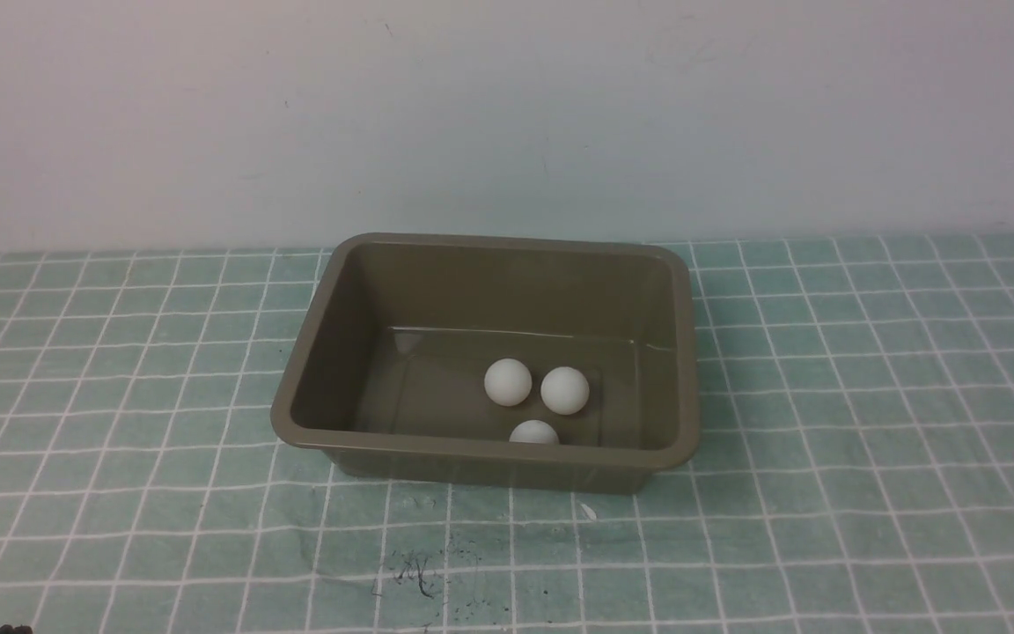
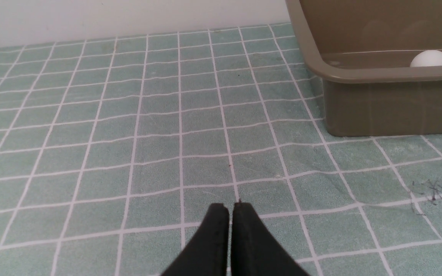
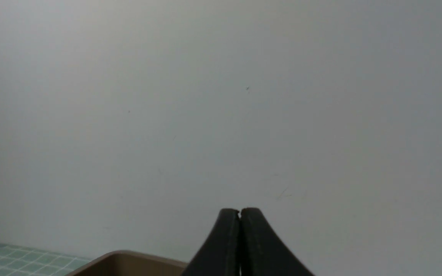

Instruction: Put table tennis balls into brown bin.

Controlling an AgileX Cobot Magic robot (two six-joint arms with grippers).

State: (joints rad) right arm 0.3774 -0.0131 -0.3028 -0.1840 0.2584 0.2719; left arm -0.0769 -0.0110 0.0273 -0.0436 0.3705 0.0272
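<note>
Balls, three of them, lie inside the brown bin (image 1: 322,352), which stands on the table (image 1: 868,493) under a green cloth with a white grid. Two table tennis balls sit side by side on the bin floor, nearly touching: the left one (image 1: 507,382) and the right one (image 1: 564,390). The third ball (image 1: 533,432) lies closer to the robot, just beside the bin's near wall, its lower half hidden by the rolled rim. All three rest toward the right-of-centre part of the floor, with the left part of the floor bare. No logo can be made out on any of them.

The bin is set near the pale wall (image 1: 507,106) at the back of the table, slightly turned, its glossy inner walls catching a streak of light. A small dark scribble (image 1: 415,572) marks the cloth in front of the bin.

The left claw (image 2: 231,207) has its two black fingers pressed together, holding nothing, low above the cloth and well apart from the bin's outer corner; from the left wrist view two balls peek over the rim. The right claw (image 3: 239,212) is likewise together and empty, raised and facing the wall, with only a bit of the bin's rim (image 3: 129,256) showing below it
</note>
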